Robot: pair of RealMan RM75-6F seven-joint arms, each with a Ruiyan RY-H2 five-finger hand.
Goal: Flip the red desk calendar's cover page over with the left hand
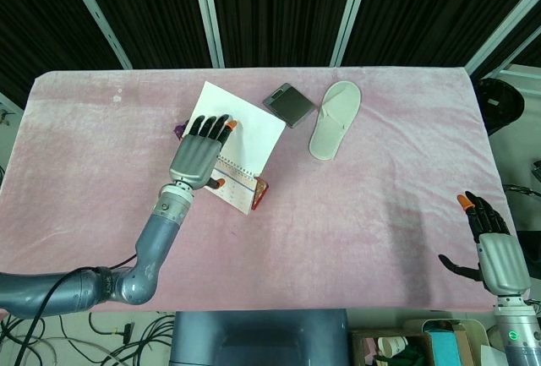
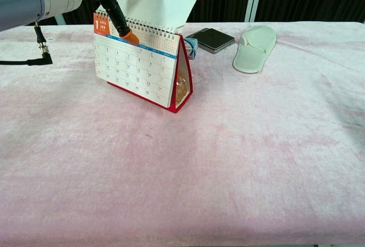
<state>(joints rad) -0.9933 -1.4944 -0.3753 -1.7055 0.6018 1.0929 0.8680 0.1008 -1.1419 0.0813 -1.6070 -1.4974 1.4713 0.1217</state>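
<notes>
While the cover (image 1: 249, 121) stands lifted past the spiral, January page exposed, flip is roughly half done. Left hand (image 1: 199, 153) presses flat on it, fingers apart. Calendar (image 2: 145, 73) sits left of desk (image 2: 239, 161) centre. Left: lay cover down behind. Right hand (image 1: 490, 243) idle, fingers apart.

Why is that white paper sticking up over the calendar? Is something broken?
Nothing looks broken. The white paper is the calendar's cover page, lifted by the left hand partway through being flipped over the rings. The desk calendar stands upright on the table.
</notes>
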